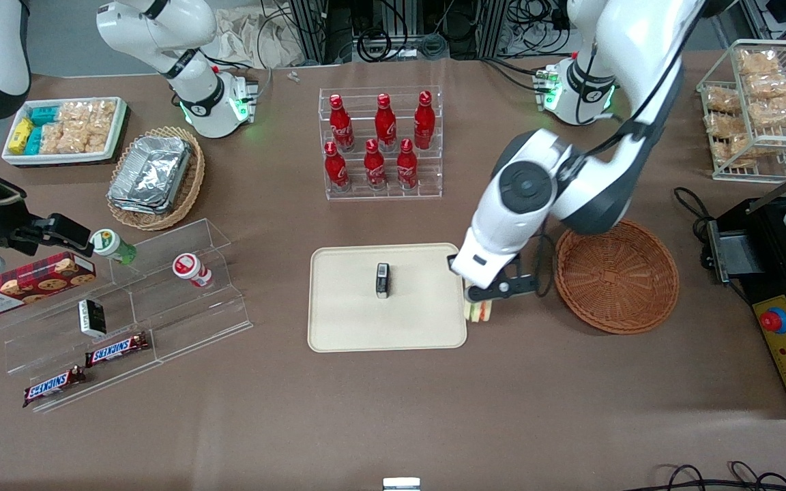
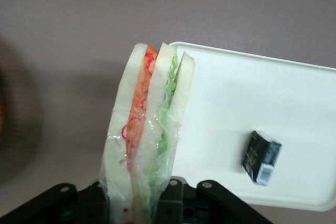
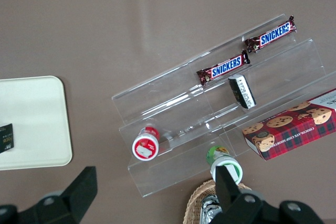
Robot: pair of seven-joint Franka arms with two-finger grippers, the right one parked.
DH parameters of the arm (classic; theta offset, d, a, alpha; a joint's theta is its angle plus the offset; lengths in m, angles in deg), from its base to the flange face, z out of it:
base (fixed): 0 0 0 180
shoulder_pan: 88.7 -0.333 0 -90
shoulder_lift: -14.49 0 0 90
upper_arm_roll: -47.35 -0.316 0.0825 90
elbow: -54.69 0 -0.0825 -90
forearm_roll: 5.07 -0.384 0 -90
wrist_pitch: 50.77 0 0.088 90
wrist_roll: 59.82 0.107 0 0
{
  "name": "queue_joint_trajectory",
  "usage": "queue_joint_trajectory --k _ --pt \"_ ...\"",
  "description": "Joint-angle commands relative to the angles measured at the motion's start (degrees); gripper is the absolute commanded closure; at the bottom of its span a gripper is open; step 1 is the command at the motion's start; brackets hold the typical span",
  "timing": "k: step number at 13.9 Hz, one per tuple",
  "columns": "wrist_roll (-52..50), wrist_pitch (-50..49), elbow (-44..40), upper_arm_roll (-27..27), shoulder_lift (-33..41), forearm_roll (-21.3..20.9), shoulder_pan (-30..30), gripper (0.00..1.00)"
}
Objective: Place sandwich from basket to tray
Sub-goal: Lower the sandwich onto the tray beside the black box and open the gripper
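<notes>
Centre-right of the front view, the left arm's gripper (image 1: 483, 305) hangs well above the table between the cream tray (image 1: 338, 327) and the reddish-brown wicker basket (image 1: 617, 276), right at the tray's edge. It has the sandwich (image 1: 479, 311) clamped between its fingers: the wrist camera shows the wrapped wedge (image 2: 146, 135) rising out of the black gripper body (image 2: 152, 203), three pale bread slices with an orange-red layer and a green layer between them, clear film around it. So the sandwich is out of the basket, held just beside the tray's rim and over the brown table (image 1: 393, 423), not on the tray surface. In the wrist view the tip of the wedge overlaps the tray's corner (image 2: 252, 93).

The basket sits toward the working arm's end of the table, in the right-centre of the front frame, with nothing visible inside it. On the tray, near its middle, lies a small black packet (image 1: 382, 280), seen too from the wrist camera (image 2: 261, 157).

Upper centre of the front frame, a clear rack holds six red Coca-Cola bottles (image 1: 379, 140). Lower left, the clear stepped stand carries two Snickers bars (image 1: 117, 349), and a red cookie box (image 1: 24, 283) lies at the left edge. Upper left, a paler basket holds foil containers (image 1: 151, 174).
</notes>
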Motion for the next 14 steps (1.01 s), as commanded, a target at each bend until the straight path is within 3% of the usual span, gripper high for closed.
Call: queue_joint_trajectory --k 1,3,4,11,12,14 --pt "-7.6 6.2 -2.1 -0.3 -7.6 -8.6 2.6 1.00" --pt "-13.9 9.1 -3.3 -0.5 -11.3 -14.3 4.2 1.00" --pt "-15.3 9.1 -3.3 -0.5 -12.1 -15.1 4.2 1.00" --pt "-16.1 12.0 -3.1 -0.5 -14.6 -15.3 6.2 0.96" --pt "-17.5 11.9 -2.8 -0.5 -14.6 -15.3 6.3 0.84" --pt "-18.7 11.9 -2.8 -0.5 -14.6 -15.3 6.3 0.00"
